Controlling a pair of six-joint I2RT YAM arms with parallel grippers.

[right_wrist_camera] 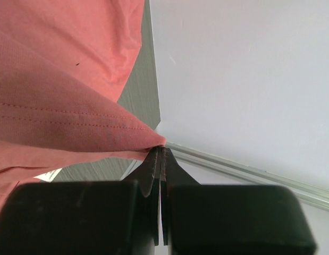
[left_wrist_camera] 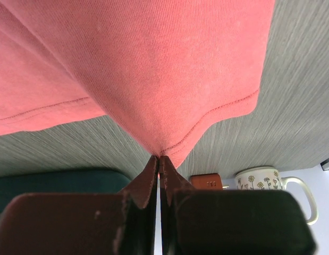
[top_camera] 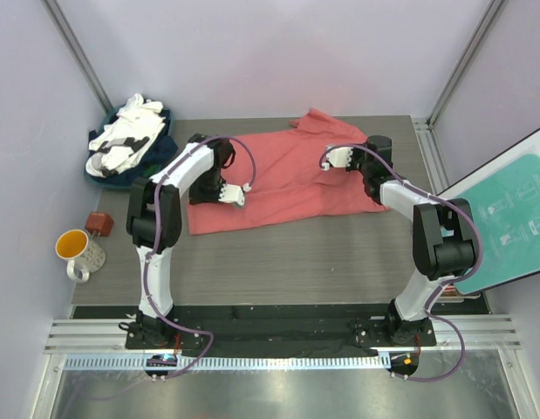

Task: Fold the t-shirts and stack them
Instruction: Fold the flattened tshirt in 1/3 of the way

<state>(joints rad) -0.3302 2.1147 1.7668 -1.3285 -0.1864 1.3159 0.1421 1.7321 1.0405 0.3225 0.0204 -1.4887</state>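
Note:
A coral-red t-shirt (top_camera: 283,175) lies spread across the far half of the table, partly folded over itself. My left gripper (top_camera: 235,194) is over its left part, shut on a stitched hem corner (left_wrist_camera: 172,146) that hangs lifted from the tabletop. My right gripper (top_camera: 335,159) is at the shirt's right side, shut on a pinched hem fold (right_wrist_camera: 100,127). A small white tag (right_wrist_camera: 47,174) peeks out under that fold. White and dark navy t-shirts (top_camera: 130,135) are heaped at the far left corner.
The heap sits in a dark teal container (top_camera: 104,170). Left of the table stand a flowered mug with an orange inside (top_camera: 78,251) and a small brown box (top_camera: 99,223). A teal board (top_camera: 514,218) leans at the right. Walls close in on three sides.

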